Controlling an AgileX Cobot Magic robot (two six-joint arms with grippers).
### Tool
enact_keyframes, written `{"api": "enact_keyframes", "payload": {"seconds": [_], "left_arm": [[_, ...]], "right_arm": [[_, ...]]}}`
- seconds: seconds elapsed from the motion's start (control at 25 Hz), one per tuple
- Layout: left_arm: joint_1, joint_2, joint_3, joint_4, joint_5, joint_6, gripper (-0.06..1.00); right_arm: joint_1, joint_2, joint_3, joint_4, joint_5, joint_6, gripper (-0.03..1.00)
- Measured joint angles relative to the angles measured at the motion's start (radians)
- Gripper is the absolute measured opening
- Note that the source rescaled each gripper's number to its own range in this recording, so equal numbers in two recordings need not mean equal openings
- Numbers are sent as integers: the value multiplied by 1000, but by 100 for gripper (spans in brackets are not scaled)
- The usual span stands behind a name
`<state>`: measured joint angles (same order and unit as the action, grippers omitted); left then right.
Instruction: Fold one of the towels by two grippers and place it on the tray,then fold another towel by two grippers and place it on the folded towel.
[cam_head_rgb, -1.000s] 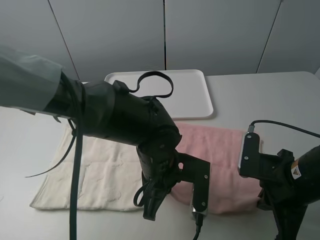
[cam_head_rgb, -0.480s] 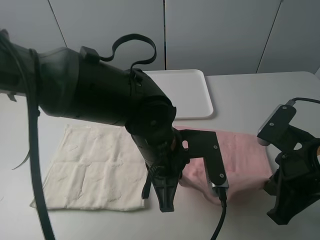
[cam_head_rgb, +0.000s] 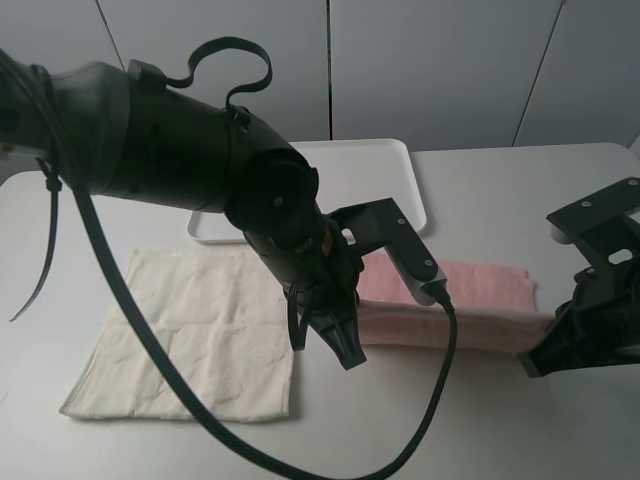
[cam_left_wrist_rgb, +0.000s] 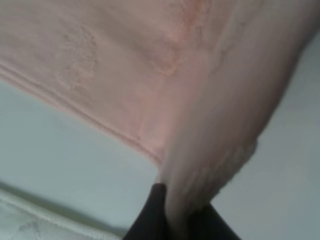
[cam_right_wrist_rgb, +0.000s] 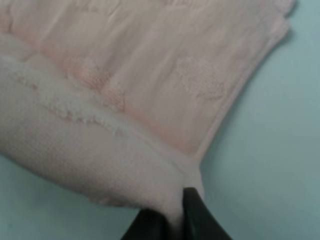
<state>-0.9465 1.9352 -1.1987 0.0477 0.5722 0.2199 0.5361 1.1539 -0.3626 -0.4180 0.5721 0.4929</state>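
The pink towel (cam_head_rgb: 478, 290) lies right of centre, its near edge raised and carried back over the rest as a thick roll. My left gripper (cam_head_rgb: 345, 343) is shut on that edge's left corner, and the left wrist view shows the pink towel (cam_left_wrist_rgb: 150, 85) pinched between the black fingertips (cam_left_wrist_rgb: 156, 217). My right gripper (cam_head_rgb: 543, 340) is shut on the right corner; the right wrist view shows the pink towel (cam_right_wrist_rgb: 150, 75) clamped at the fingertips (cam_right_wrist_rgb: 196, 215). The cream-white towel (cam_head_rgb: 190, 330) lies flat at the left. The white tray (cam_head_rgb: 380, 190) sits behind, partly hidden by the left arm.
The left arm's bulky body and black cable (cam_head_rgb: 120, 320) reach over the cream-white towel and the tray's left part. A strip of the cream-white towel (cam_left_wrist_rgb: 25, 225) shows in the left wrist view. Grey tabletop (cam_head_rgb: 500, 190) lies right of the tray.
Both grippers have risen and moved back toward the tray with the pink towel's near edge, folding it over itself. The towel now shows as a narrower strip.
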Motion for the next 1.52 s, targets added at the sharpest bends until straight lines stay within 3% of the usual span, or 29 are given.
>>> {"api": "enact_keyframes", "payload": {"seconds": [0.16,0.44,0.52,0.56,0.64,0.76,0.8,0.88,1.2,1.4,1.52], "left_arm": [[4,0,0,-7,-30,-9,0],[8,0,0,-2,-94,-56,0],[9,0,0,1,-110,-78,2],[13,0,0,1,-119,-89,5],[23,0,0,8,-133,-106,19],[53,4,0,27,-156,-156,65],[64,8,0,42,-159,-189,83],[91,14,0,74,-159,-252,96],[117,22,0,126,-152,-343,99],[118,28,-58,101,-96,-412,99],[131,61,-134,36,-11,-418,99]], "right_arm": [[1,0,0,-125,-35,191,0],[1,19,0,-262,-64,347,0],[1,52,0,-343,-74,442,5],[1,69,0,-397,-76,504,13],[1,112,0,-517,-81,624,36],[1,161,0,-695,-72,876,81],[1,175,0,-734,-49,941,91],[1,190,0,-770,-11,1028,98],[1,192,-2,-746,-7,1060,99],[-6,194,-59,-566,-31,937,99],[-77,194,-115,-388,-46,794,99]]}}
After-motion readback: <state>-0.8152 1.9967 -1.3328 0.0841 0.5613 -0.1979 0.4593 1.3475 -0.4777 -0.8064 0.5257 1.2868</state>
